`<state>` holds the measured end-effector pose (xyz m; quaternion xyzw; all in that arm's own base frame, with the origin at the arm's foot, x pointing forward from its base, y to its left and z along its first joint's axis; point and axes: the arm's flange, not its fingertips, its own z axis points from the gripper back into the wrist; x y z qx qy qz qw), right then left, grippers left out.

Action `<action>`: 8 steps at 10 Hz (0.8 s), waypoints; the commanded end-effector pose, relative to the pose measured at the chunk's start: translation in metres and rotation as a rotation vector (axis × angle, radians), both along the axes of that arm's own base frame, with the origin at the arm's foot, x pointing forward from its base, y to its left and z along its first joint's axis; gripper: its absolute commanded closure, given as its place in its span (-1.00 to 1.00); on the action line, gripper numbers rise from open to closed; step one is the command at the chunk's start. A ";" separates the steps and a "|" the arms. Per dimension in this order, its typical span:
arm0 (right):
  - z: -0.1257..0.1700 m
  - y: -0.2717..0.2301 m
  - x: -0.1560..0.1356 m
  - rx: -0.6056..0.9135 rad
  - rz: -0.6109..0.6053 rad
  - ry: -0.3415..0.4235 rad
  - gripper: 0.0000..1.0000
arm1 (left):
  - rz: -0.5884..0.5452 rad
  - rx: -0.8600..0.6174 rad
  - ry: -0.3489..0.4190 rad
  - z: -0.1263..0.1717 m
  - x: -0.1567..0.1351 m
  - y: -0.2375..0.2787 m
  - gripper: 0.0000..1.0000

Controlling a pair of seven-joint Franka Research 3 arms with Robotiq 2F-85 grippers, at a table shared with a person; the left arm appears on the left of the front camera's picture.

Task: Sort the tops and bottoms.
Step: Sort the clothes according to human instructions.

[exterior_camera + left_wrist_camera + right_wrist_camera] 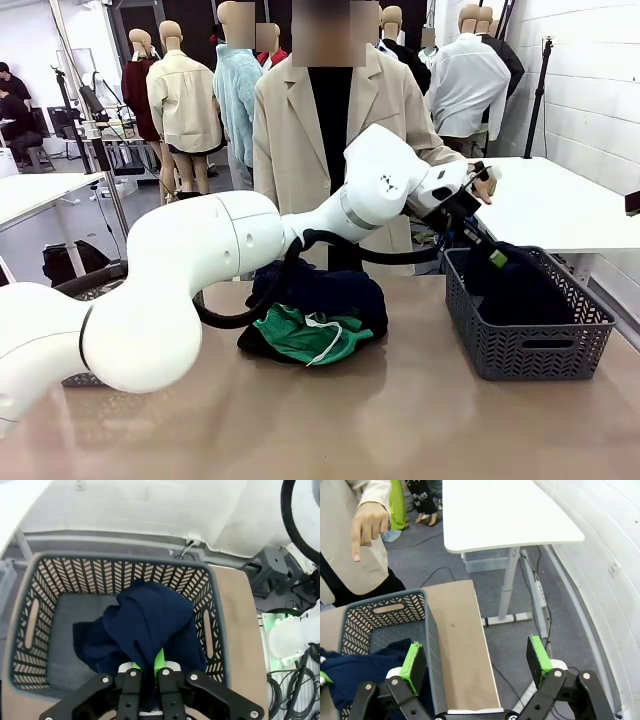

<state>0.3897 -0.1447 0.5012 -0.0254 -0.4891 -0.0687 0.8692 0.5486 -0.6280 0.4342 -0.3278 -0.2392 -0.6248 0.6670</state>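
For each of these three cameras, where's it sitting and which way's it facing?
Front: between the arms, facing the person across the table; left arm reaches the basket.
Left wrist: above the basket, looking down; left gripper shut on navy garment.
Right wrist: beside the basket, looking down; right gripper open.
All share the basket.

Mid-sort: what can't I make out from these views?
- Front view: the dark cloth lies partly under the green garment and behind the left arm; its shape is unclear.
- Left wrist view: the navy garment, bunched in the left gripper, hides part of the basket floor; top or bottom, unclear.
- Right wrist view: bottom edge cuts the basket.
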 end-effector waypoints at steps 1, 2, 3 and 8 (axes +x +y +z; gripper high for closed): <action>0.000 0.001 0.000 0.007 -0.003 0.011 -1.00 | -0.016 0.041 0.077 0.021 0.059 -0.070 1.00; 0.000 0.001 0.000 0.007 -0.003 0.011 -1.00 | -0.047 0.122 0.100 0.001 0.067 -0.094 1.00; 0.000 0.001 0.000 0.007 -0.003 0.011 -1.00 | -0.071 0.120 0.089 0.001 0.070 -0.101 1.00; 0.000 0.001 0.000 0.007 -0.003 0.011 -1.00 | -0.056 0.148 0.098 0.019 0.062 -0.093 -0.88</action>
